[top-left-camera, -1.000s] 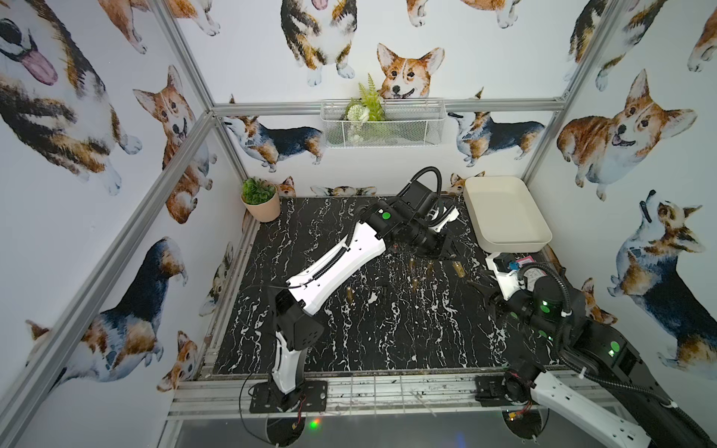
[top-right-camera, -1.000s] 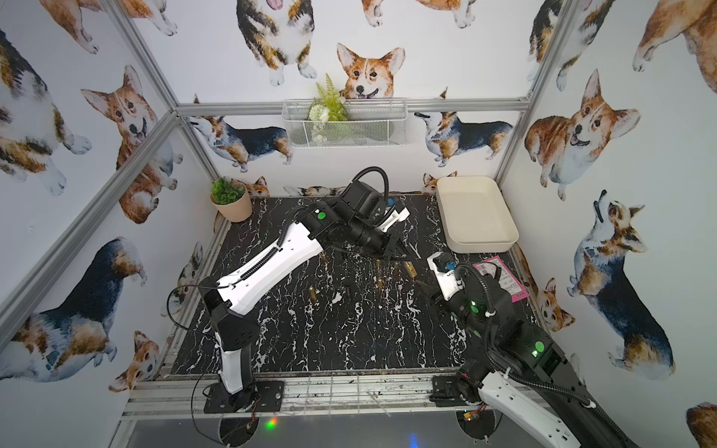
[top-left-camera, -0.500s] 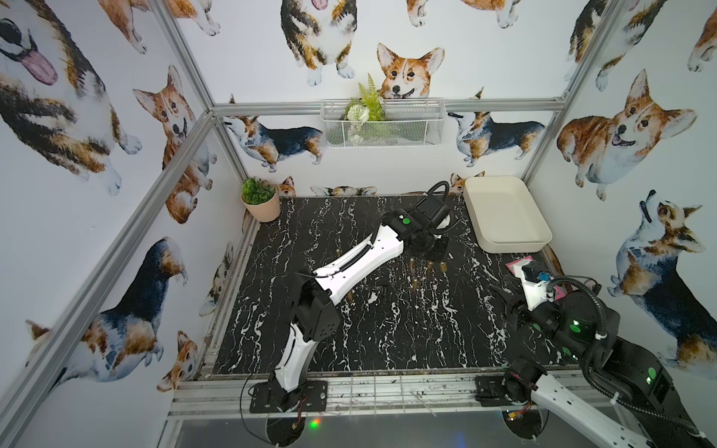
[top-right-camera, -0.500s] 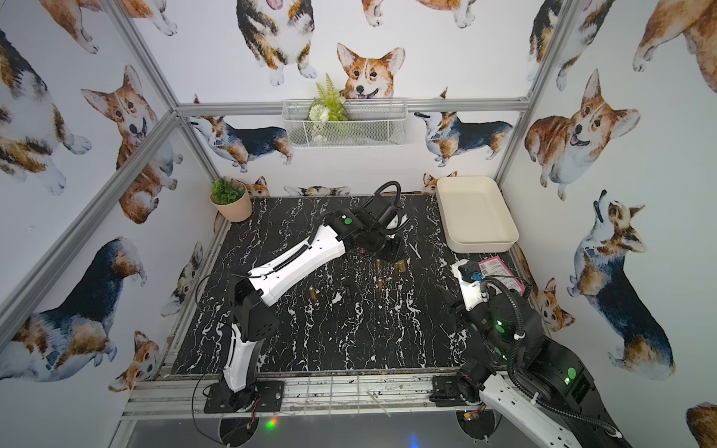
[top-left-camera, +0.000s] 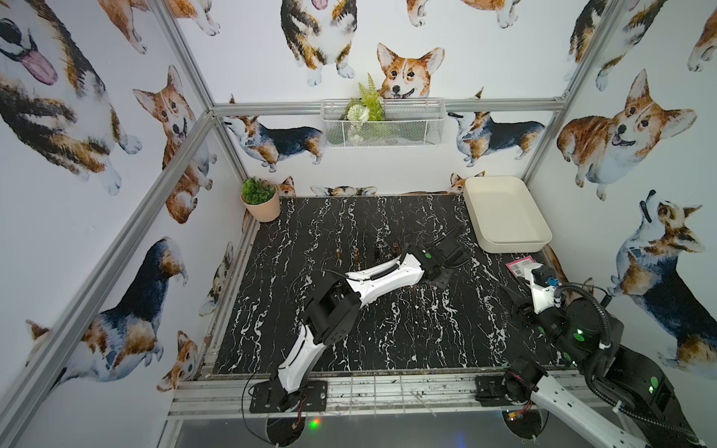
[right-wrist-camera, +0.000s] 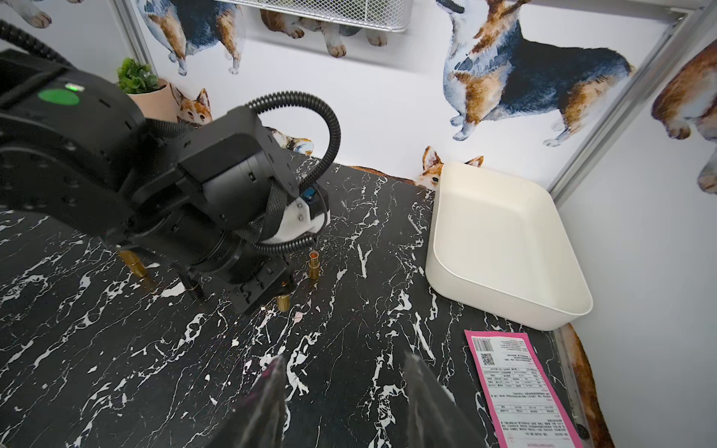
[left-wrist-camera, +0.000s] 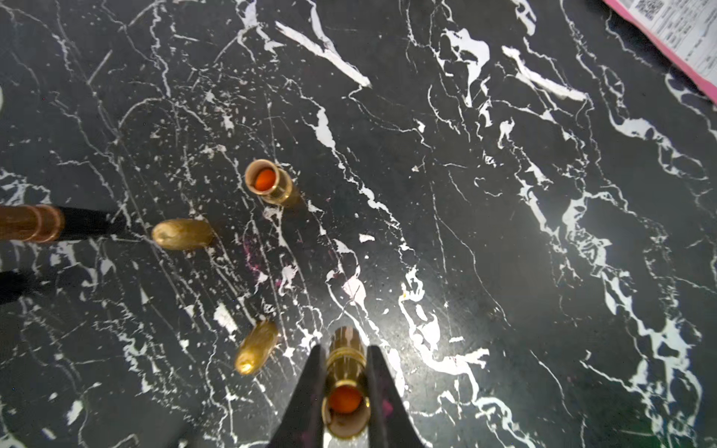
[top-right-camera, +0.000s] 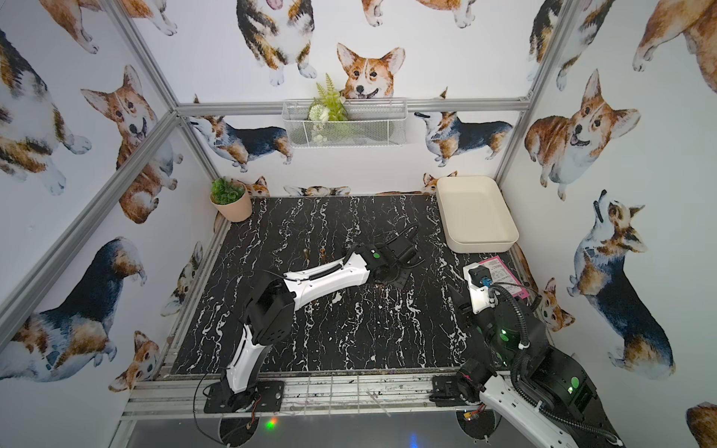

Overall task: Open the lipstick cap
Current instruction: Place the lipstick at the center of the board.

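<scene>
In the left wrist view my left gripper (left-wrist-camera: 345,349) is shut on an upright gold lipstick (left-wrist-camera: 345,372) standing on the black marble table (top-left-camera: 349,329). The lipstick's top is uncovered and the orange stick shows inside. A gold lipstick cap (left-wrist-camera: 256,347) stands upright just beside it, and another cap (left-wrist-camera: 182,234) stands farther off. A second uncapped lipstick (left-wrist-camera: 267,186) stands apart. In both top views the left gripper (top-left-camera: 436,277) (top-right-camera: 390,277) is low over mid-table. My right gripper (right-wrist-camera: 344,357) is open and holds nothing, at the table's right side (top-left-camera: 514,298).
Several more gold lipsticks (top-left-camera: 356,254) stand in a row behind the left arm. A cream tray (top-left-camera: 512,248) sits at the back right, a pink sheet (top-left-camera: 518,265) in front of it. A potted plant (top-left-camera: 262,201) is in the back left corner.
The left arm has folded back and its gripper has come forward and down to the table. The right arm has drawn away to the table's right side.
</scene>
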Controlling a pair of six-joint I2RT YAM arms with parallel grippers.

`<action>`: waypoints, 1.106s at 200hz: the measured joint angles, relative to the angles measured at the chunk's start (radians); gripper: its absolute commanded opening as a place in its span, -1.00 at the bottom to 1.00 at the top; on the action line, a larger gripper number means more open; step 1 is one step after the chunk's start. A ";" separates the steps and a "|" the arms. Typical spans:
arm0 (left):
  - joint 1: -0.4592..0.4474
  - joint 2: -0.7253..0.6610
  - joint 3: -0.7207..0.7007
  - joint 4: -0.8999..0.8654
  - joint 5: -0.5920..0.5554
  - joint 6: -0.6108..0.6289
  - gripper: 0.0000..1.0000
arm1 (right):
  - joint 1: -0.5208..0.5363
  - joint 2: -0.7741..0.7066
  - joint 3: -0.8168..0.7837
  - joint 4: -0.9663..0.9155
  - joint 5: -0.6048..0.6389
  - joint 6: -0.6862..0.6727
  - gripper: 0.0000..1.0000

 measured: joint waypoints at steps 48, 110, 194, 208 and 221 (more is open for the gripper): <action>-0.006 0.055 -0.019 0.121 -0.069 0.004 -0.73 | 0.000 -0.006 -0.011 0.016 0.019 -0.010 0.03; -0.011 0.089 -0.040 0.183 -0.095 0.004 -0.71 | 0.000 -0.011 -0.019 0.024 0.031 -0.019 0.04; -0.011 0.096 -0.038 0.206 -0.101 -0.005 -0.53 | 0.000 -0.008 -0.031 0.033 0.034 -0.022 0.05; -0.011 0.098 -0.035 0.204 -0.097 -0.005 -0.46 | 0.000 -0.008 -0.031 0.036 0.034 -0.022 0.05; -0.011 0.102 -0.032 0.195 -0.096 -0.005 -0.44 | 0.000 -0.008 -0.032 0.037 0.034 -0.022 0.05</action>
